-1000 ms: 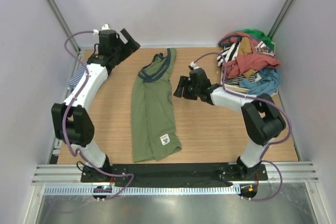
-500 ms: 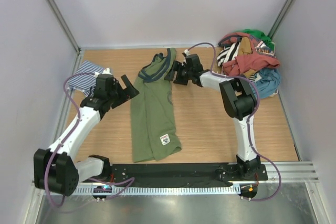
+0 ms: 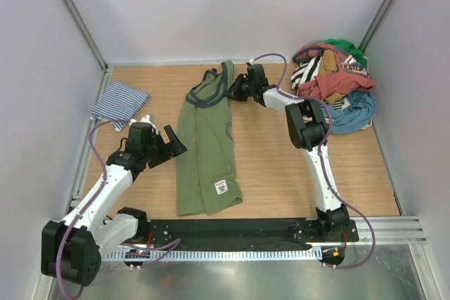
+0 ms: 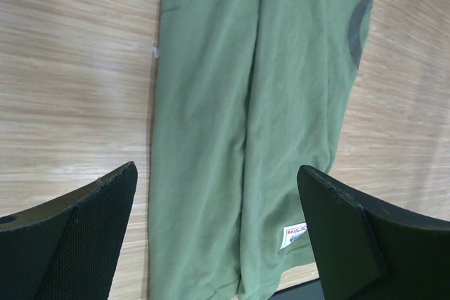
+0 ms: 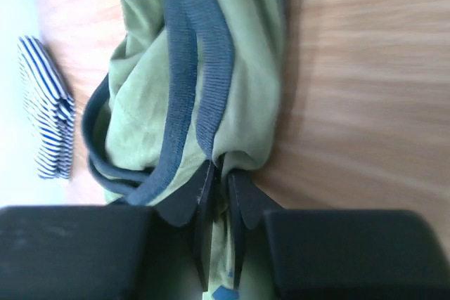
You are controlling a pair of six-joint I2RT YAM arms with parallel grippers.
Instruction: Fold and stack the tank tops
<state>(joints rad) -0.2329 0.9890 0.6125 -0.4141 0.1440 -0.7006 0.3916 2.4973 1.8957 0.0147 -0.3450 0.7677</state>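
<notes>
An olive green tank top (image 3: pixel 205 145) with navy trim lies lengthwise in the middle of the table, folded narrow, its label near the bottom hem. My right gripper (image 3: pixel 234 90) is shut on its upper right shoulder edge; the right wrist view shows green cloth (image 5: pixel 239 68) pinched between the jaws (image 5: pixel 219 173). A folded navy-and-white striped tank top (image 3: pixel 119 100) lies at the far left. My left gripper (image 3: pixel 172 142) hangs open just left of the green top's lower half, with the cloth (image 4: pixel 232 117) seen between its fingers (image 4: pixel 77 237), nothing held.
A heap of mixed clothes (image 3: pixel 334 86) fills the far right corner. Walls close in the table on left, right and back. The black base rail (image 3: pixel 232 230) runs along the near edge.
My right gripper reached to the green top's shoulder and closed on it. My left arm swung from the far left corner toward the green top's left side, uncovering the striped top.
</notes>
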